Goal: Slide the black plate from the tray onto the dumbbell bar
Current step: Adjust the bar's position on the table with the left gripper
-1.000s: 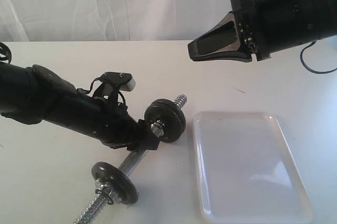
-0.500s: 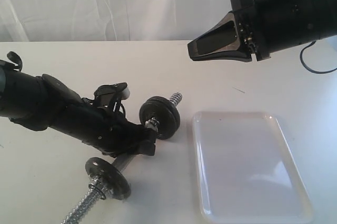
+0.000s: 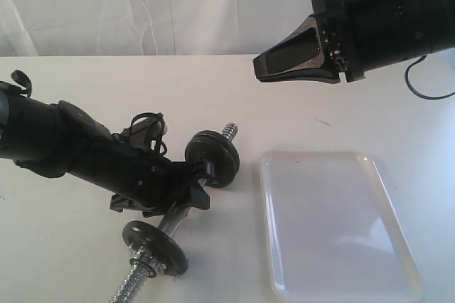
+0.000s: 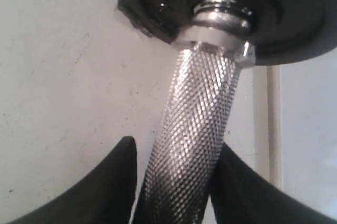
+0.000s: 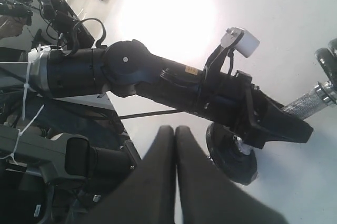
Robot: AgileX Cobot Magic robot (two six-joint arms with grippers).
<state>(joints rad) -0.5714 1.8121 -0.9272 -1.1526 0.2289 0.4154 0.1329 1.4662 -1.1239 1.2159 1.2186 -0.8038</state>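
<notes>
the black plate (image 3: 210, 161) sits on the end of the dumbbell bar (image 3: 181, 212) that lies closest to the tray (image 3: 264, 175), standing on edge on the white table (image 3: 213, 89), with a short threaded stub poking out beyond it. in the exterior view the tray is just beside that end but apart from it. a second black disc (image 3: 154, 246) is on the bar's other end. the left gripper (image 3: 202, 178) lies low over the bar's middle, its arm stretched across the table. the right gripper (image 3: 258, 70) hangs high above the table, well apart from everything, its jaws pressed together.

in the left wrist view the left gripper (image 4: 176, 148) straddles the knurled middle of the dumbbell bar (image 4: 195, 145). one finger (image 4: 237, 192) looks to be against the steel, while a thin sliver of table shows between the other finger (image 4: 113, 182) and the bar, so i cannot tell whether it is clamped. the black plate (image 4: 295, 19) is right ahead, backed by a silver nut (image 4: 216, 42), and the tray (image 4: 308, 140) lies alongside.

in the right wrist view the right gripper (image 5: 175, 129) has its fingers closed on nothing, and looks down on the left arm (image 5: 158, 79), the second disc (image 5: 231, 155) and the knurled bar (image 5: 308, 103).
</notes>
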